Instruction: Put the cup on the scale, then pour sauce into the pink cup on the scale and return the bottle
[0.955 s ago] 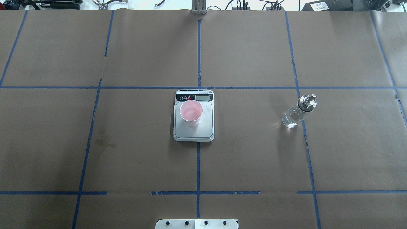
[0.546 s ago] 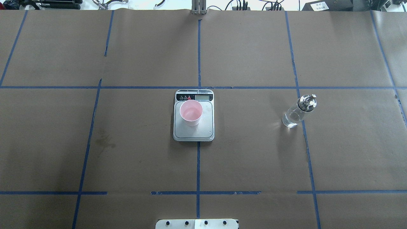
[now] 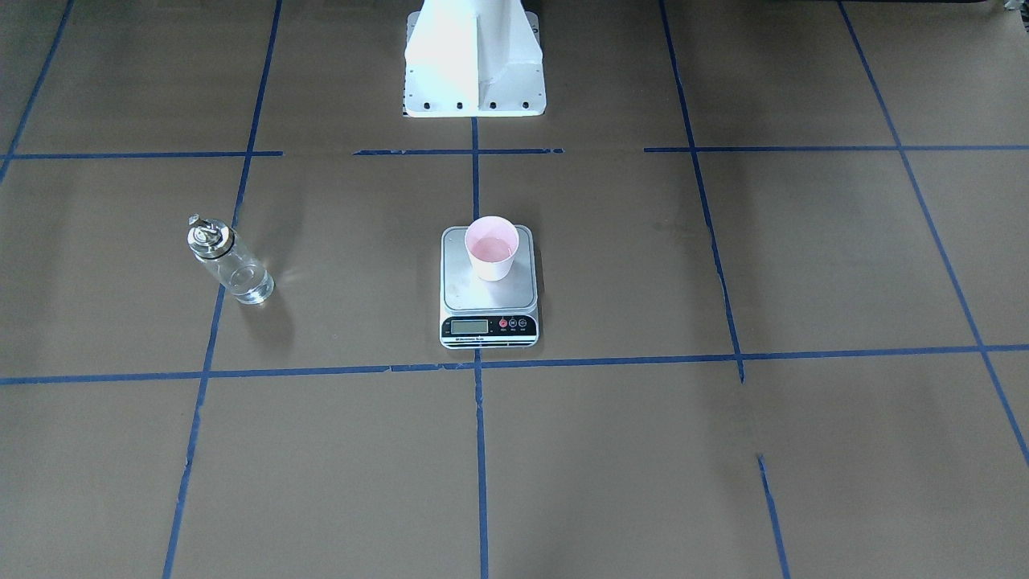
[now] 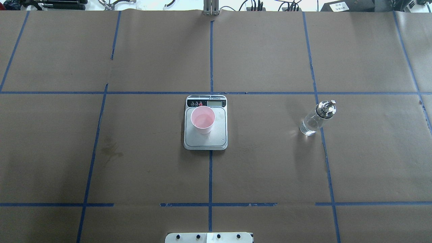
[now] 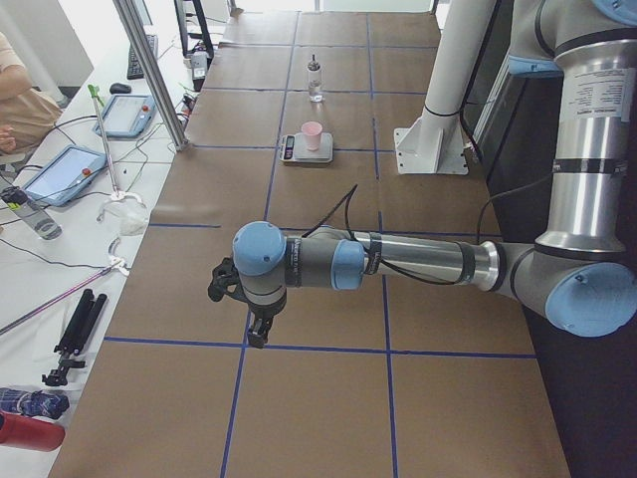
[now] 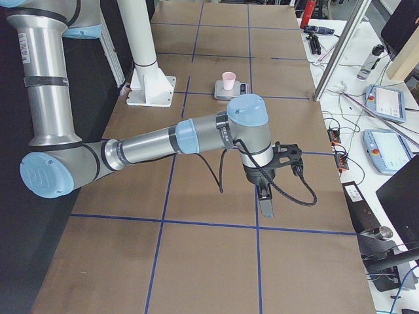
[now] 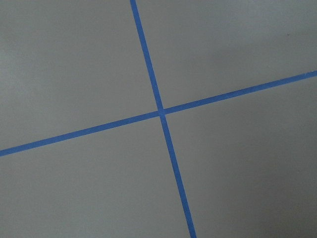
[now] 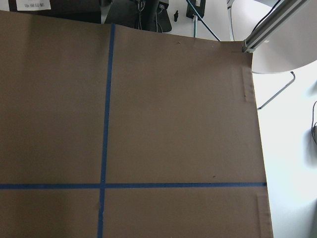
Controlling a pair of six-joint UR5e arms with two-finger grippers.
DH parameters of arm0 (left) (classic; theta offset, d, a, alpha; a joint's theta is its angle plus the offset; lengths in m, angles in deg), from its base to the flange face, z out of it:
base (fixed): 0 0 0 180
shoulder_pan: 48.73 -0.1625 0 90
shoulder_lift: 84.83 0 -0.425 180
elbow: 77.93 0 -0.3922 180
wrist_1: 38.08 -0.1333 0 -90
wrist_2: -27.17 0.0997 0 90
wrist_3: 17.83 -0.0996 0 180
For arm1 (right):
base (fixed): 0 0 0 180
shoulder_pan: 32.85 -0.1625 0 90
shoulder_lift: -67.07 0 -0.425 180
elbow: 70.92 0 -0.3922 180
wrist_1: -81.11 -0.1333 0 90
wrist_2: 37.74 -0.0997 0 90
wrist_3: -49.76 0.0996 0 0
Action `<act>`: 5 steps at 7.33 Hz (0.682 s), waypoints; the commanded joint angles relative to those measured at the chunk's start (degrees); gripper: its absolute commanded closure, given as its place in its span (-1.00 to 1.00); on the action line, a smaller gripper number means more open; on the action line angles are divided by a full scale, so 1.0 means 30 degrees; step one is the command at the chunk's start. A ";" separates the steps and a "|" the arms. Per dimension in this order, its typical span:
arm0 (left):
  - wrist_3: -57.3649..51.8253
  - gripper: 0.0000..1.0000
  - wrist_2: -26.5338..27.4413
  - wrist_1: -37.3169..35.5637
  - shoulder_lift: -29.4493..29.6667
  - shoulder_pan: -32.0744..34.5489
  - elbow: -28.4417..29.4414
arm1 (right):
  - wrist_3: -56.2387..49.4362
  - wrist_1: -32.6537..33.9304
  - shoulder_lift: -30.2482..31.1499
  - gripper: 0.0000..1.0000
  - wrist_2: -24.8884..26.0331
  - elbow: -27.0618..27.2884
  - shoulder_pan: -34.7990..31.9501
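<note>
Left gripper point(image 5: 257, 337): hangs over the table point(image 5: 318, 408) at the robot's left end; spread or pressed together, cannot tell.
Cup point(image 4: 203, 119): upright on scale point(image 4: 220, 136), table centre.
Bottle point(image 4: 314, 119): upright, well right of scale.
Right gripper point(image 6: 265, 208): at the right end, jaw state not discernible; judged the nearer arm to bottle.

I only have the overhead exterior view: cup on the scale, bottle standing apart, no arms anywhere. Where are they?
Observer: The left tool hangs high over the table's left end, pointing down, far from the scale.
Reviewer: And the right?
Observer: The right tool hangs high at the opposite end, far from the cup.
Reviewer: Open or shut?
Observer: Cannot tell; neither wrist camera shows any fingers.
</note>
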 commanded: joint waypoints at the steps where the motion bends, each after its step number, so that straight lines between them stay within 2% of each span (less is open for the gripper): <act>1: 0.0006 -1.00 0.0000 0.0000 0.0000 0.0000 -0.0042 | 0.0078 0.1688 -0.0198 -1.00 -0.0047 0.0119 0.2079; 3: 0.0007 -1.00 0.0000 0.0000 0.0000 0.0000 -0.0014 | 0.0281 0.2589 -0.0137 -1.00 -0.0048 0.0090 0.2607; 4: 0.0007 -1.00 0.0000 0.0000 0.0000 0.0000 0.0015 | 0.0283 0.3640 -0.0137 -1.00 -0.0483 0.0061 0.2756; 5: 0.0007 -1.00 0.0029 0.0000 0.0000 0.0000 0.0016 | 0.0022 0.3592 0.0472 -1.00 -0.1154 0.0003 0.2873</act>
